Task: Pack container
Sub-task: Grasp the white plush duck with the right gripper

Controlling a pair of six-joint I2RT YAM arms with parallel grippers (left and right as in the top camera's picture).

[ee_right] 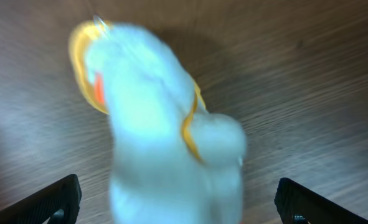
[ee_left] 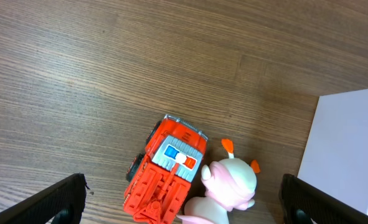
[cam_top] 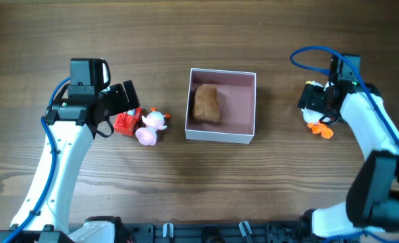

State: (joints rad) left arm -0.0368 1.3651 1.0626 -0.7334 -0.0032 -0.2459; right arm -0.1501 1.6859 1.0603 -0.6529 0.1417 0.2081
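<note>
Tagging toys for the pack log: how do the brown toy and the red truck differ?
Place: the brown toy lies inside the container; the red truck lies on the table, left of it.
Shape: the brown toy is a plain rounded lump; the red truck is boxy, with a blue and white roof patch.
Neighbours: the brown toy lies alone; the red truck touches a pink toy.
Both are smaller than the container.

A brown wooden table point(cam_top: 253, 189), its grain running side to side, fills every view. The light is soft and even, perhaps from overhead; shadows are faint.
</note>
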